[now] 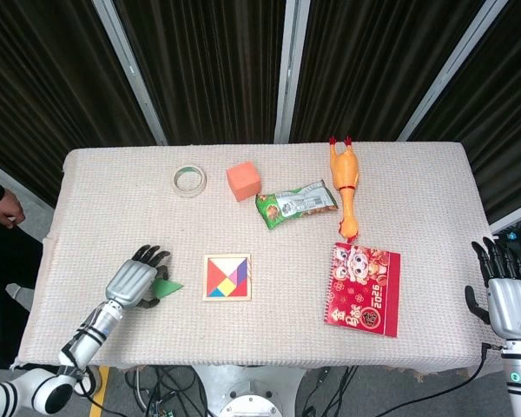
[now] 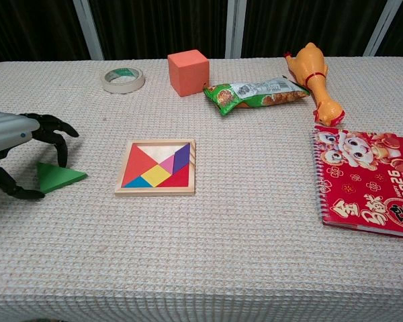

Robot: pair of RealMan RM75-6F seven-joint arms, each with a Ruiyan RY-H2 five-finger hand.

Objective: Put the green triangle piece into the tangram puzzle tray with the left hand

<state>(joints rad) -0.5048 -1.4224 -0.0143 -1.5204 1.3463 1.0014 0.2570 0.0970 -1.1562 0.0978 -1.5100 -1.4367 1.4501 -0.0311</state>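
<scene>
The green triangle piece (image 2: 59, 178) lies flat on the cloth, left of the wooden tangram tray (image 2: 154, 192), which holds several coloured pieces. My left hand (image 2: 17, 144) arches over the triangle's left part, its fingers curled down to the far edge and the thumb on the cloth at the near side. The triangle is not lifted. From the head view the left hand (image 1: 135, 278) covers only the triangle's left edge, beside the tray (image 1: 227, 299). My right hand (image 1: 508, 300) hangs off the table's right edge, fingers apart and empty.
A tape roll (image 2: 123, 79), an orange cube (image 2: 187, 72), a green snack bag (image 2: 255, 92) and a rubber chicken (image 2: 314, 74) line the far side. A red calendar (image 2: 366, 181) lies at the right. A person's hand (image 1: 0, 204) shows at the left edge.
</scene>
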